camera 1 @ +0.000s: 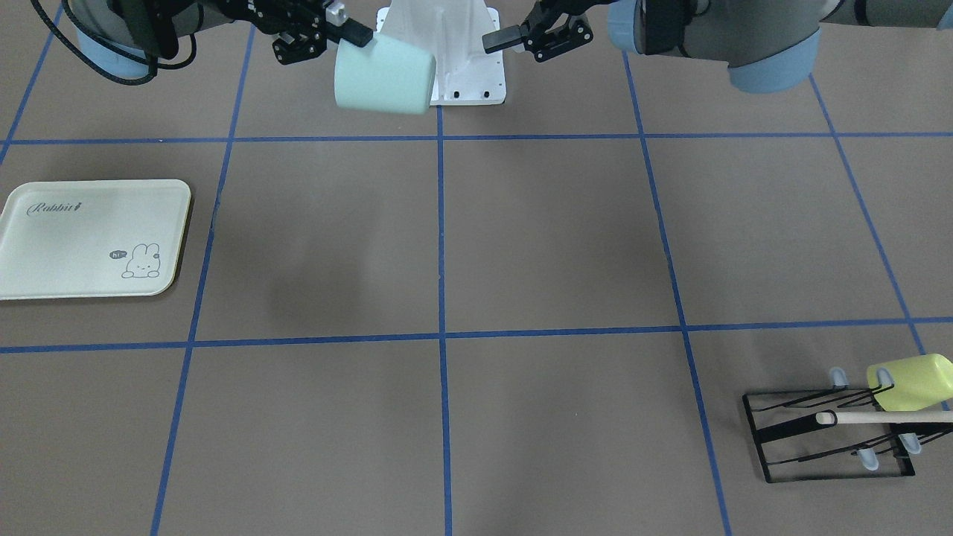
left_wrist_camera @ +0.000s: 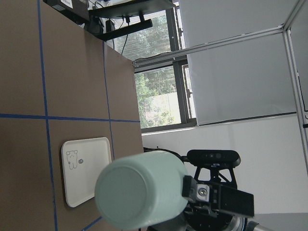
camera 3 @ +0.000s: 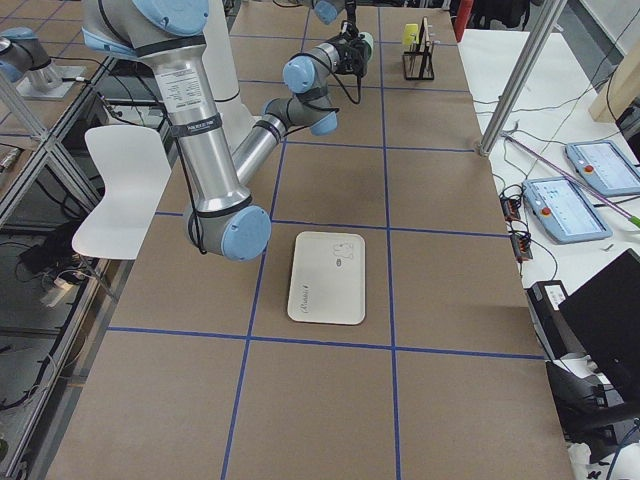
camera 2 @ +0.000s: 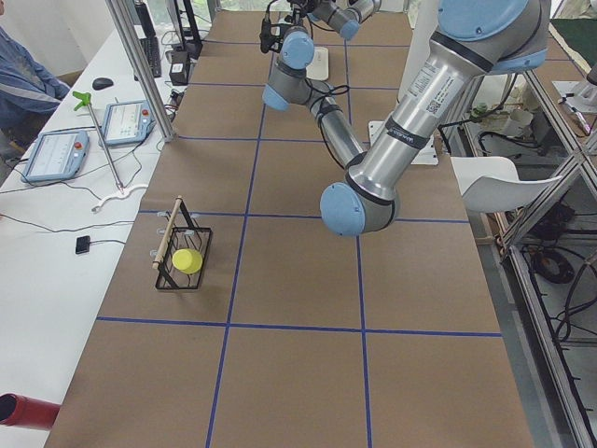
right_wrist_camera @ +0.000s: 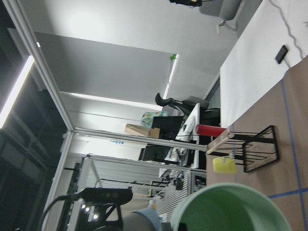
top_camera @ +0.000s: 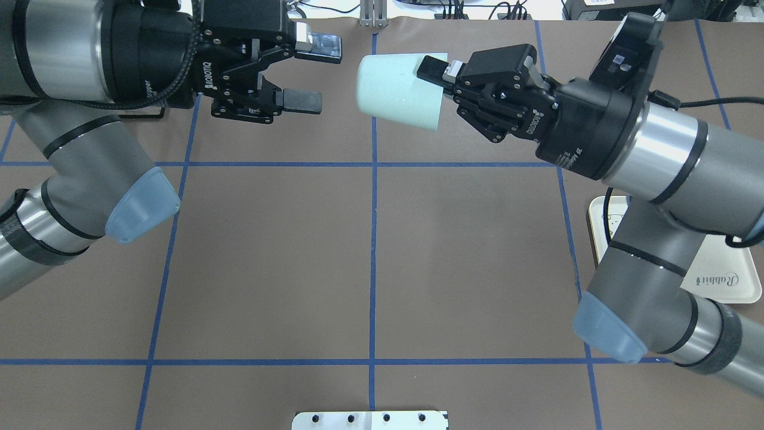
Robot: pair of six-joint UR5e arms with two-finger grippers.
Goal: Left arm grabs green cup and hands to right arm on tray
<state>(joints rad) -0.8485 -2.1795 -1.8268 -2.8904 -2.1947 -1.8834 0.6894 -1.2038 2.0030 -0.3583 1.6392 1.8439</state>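
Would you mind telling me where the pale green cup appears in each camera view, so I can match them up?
Front-facing: green cup at the top, left of centre.
Overhead: cup at top centre.
Exterior left: too small to tell.
Exterior right: cup tiny, at top centre.
Left wrist: cup at bottom centre, base toward camera.
Right wrist: cup's rim at the bottom edge.
Shared landmark: tray, also in overhead, exterior right and left wrist views.

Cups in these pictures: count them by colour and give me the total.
pale mint-green plastic cup: 1
yellow-green plastic cup: 1
Total: 2
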